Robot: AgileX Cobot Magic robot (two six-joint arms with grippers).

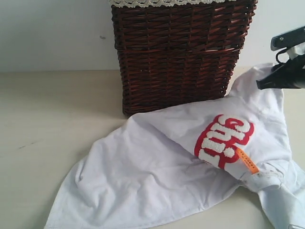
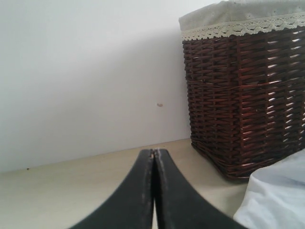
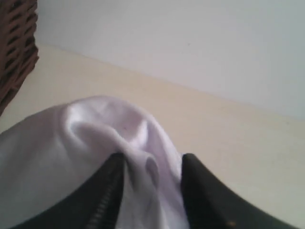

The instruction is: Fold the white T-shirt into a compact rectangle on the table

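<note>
White T-shirt (image 1: 157,176) lies rumpled on the table (image 1: 52,119), in front of the wicker basket (image 1: 178,52) and trailing right. Light, limp cotton; it will likely sag and slide, so best taken at hem or shoulder edges. Right gripper (image 3: 152,161): jaws partway apart, far-right fold bunched between them, firm pinch doubtful. Left gripper (image 2: 153,153): closed on nothing, apart from the shirt.

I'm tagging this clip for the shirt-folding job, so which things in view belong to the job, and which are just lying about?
Part of the job: white T-shirt, crumpled; table under it; right claw, shirt cloth bunched between its jaws.
Just there: wicker basket with lace trim; wall; left claw, shut, holding nothing.
</note>
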